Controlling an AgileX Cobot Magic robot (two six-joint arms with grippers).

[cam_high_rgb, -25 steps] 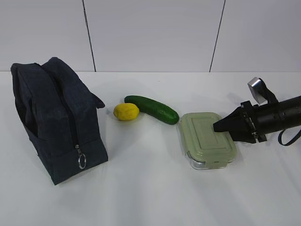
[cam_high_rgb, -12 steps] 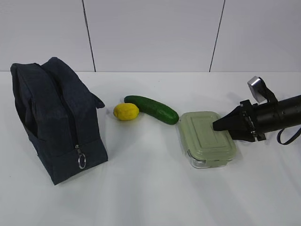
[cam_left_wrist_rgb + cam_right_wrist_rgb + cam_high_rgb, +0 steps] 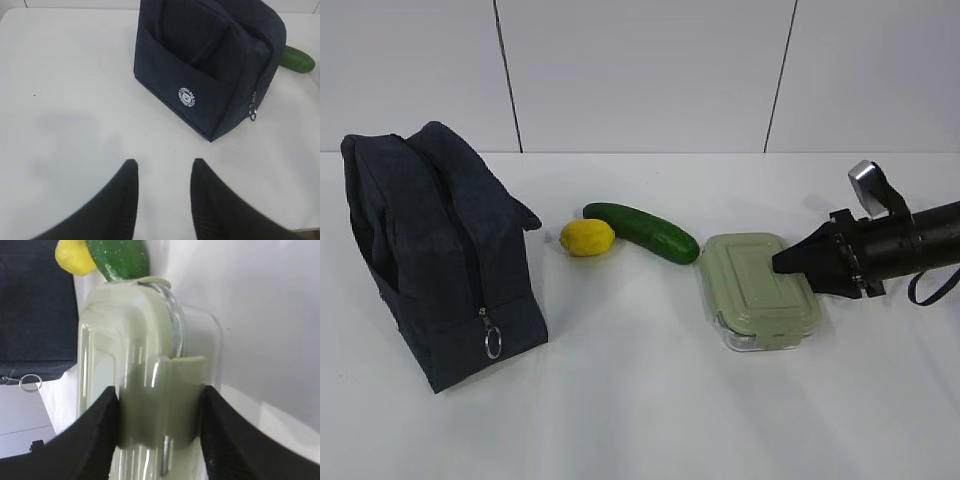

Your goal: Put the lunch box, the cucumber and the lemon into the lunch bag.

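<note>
The lunch box (image 3: 758,288), clear glass under a sage-green lid, lies right of centre with my right gripper (image 3: 778,266) at its right end. In the right wrist view the two black fingers press both sides of the lunch box (image 3: 145,365), so my right gripper (image 3: 160,389) is shut on it. The dark green cucumber (image 3: 642,231) and the yellow lemon (image 3: 587,237) lie side by side left of the box. The navy lunch bag (image 3: 440,250) stands at the left. My left gripper (image 3: 164,161) hangs open over bare table in front of the bag (image 3: 210,65).
A silver ring pull (image 3: 493,343) hangs at the near end of the bag's zipper. The white table (image 3: 640,420) meets a pale panelled wall (image 3: 640,70) at the back. The cucumber's tip (image 3: 297,59) peeks out behind the bag in the left wrist view.
The right gripper and the lunch box have shifted slightly up and back in the exterior view. Bag, cucumber and lemon have not moved.
</note>
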